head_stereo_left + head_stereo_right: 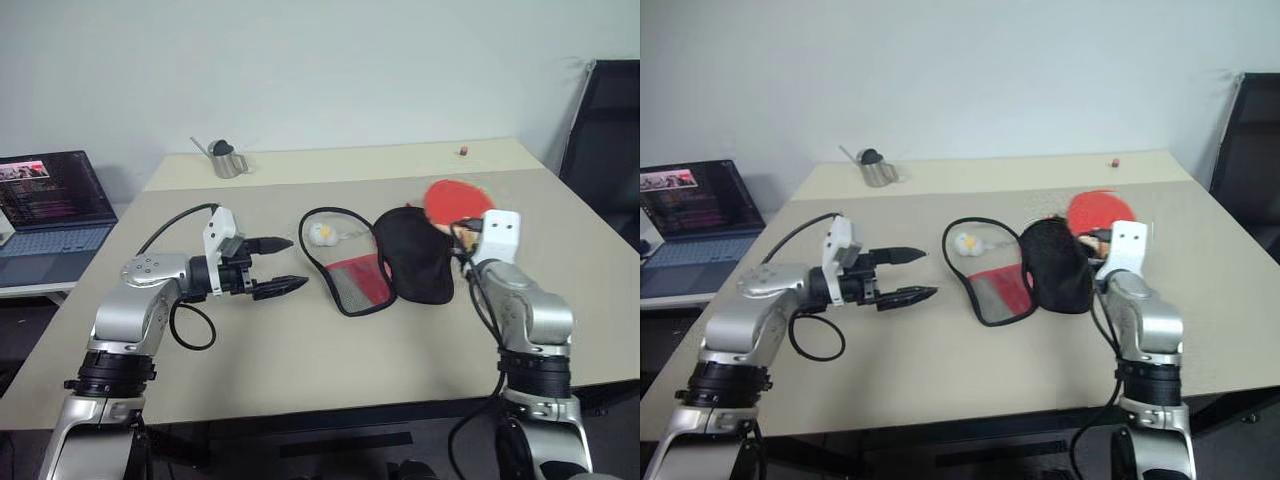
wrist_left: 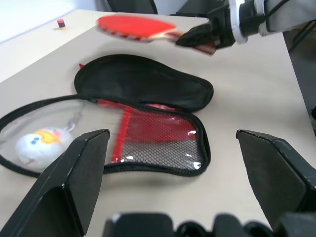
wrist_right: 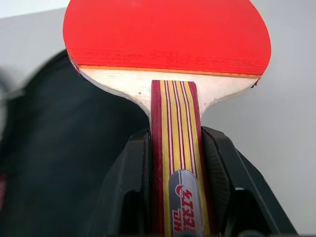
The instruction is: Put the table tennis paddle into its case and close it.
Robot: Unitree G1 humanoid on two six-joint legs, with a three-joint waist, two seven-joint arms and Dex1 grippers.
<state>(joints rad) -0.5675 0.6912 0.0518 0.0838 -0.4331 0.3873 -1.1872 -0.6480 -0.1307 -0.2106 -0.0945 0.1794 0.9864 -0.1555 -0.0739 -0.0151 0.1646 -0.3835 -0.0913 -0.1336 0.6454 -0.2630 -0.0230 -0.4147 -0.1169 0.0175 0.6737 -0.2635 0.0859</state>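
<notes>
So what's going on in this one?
The robot is packing a table tennis paddle into its case. The right gripper has its jaws shut on the paddle's handle and holds it above the table, beside the case. The case lies unzipped and spread open, with a small white toy in one half. The left gripper hovers with jaws open on the case's other side, holding nothing. The paddle is not yet in the case.
</notes>
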